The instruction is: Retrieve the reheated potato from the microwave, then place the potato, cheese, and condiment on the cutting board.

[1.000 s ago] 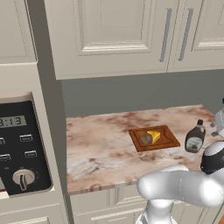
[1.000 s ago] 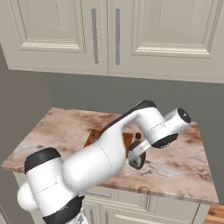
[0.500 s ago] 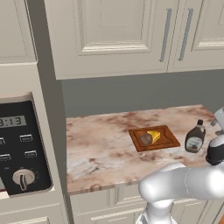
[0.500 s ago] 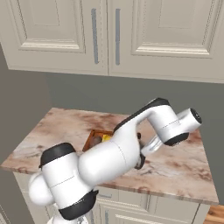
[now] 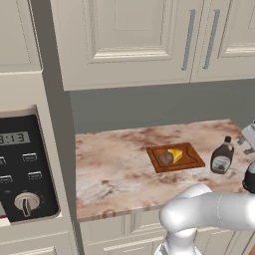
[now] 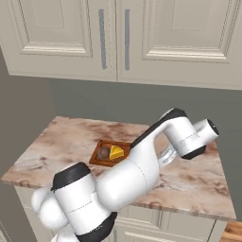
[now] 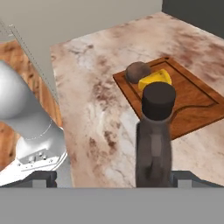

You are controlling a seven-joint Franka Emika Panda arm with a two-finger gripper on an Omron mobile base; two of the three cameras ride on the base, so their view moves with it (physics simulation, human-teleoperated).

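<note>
Looking along your gripper in the hand view, you have the condiment bottle standing upright just ahead of the two dark finger tips, which are spread as wide as they go with a gap only on the left side of the bottle, so nothing is held. Just beyond the bottle lies the cutting board, and on it the potato and the yellow cheese wedge sit touching each other near the board's far corner. From the left base view you see the board flat on the marble counter, the potato left of the cheese, and the bottle just right of the board, off it. Well left of the board you have the microwave's control panel.
</note>
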